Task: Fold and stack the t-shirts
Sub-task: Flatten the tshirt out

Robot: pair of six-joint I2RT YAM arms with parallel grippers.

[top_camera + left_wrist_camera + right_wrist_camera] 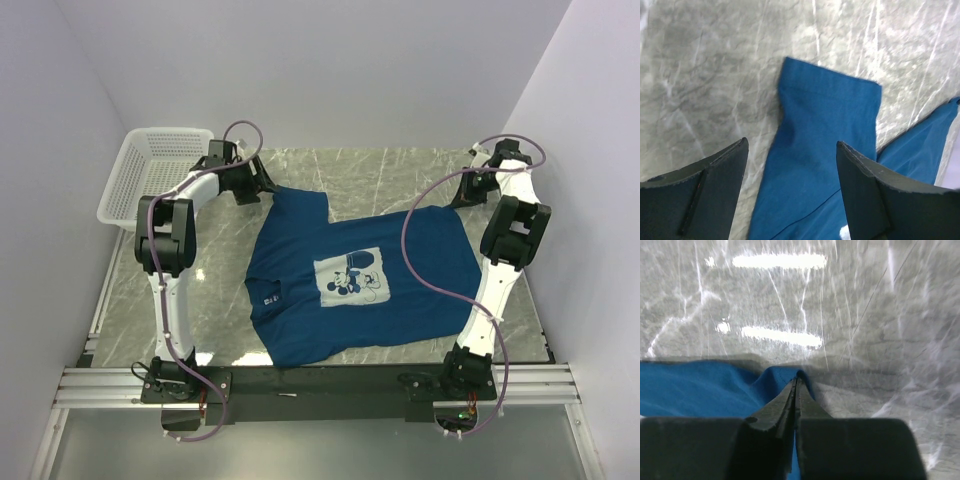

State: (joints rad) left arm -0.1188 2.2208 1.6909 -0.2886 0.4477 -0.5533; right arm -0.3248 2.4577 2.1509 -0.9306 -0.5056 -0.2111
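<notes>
One dark blue t-shirt (400, 300) lies spread flat on the marble table (350, 170), its pale cartoon print (350, 278) facing up and its neck label toward the left. My left gripper (262, 190) hovers over the far left sleeve (825, 130). In the left wrist view that gripper (792, 145) is open, with the sleeve cloth lying between the two fingers. My right gripper (455, 200) is at the shirt's far right corner. In the right wrist view it (796, 382) is shut on a raised pinch of the blue fabric (700, 390).
A white mesh basket (160, 170) stands at the far left corner of the table, just behind the left arm. Grey walls close in on both sides. A metal rail (320, 385) carrying both arm bases runs along the near edge.
</notes>
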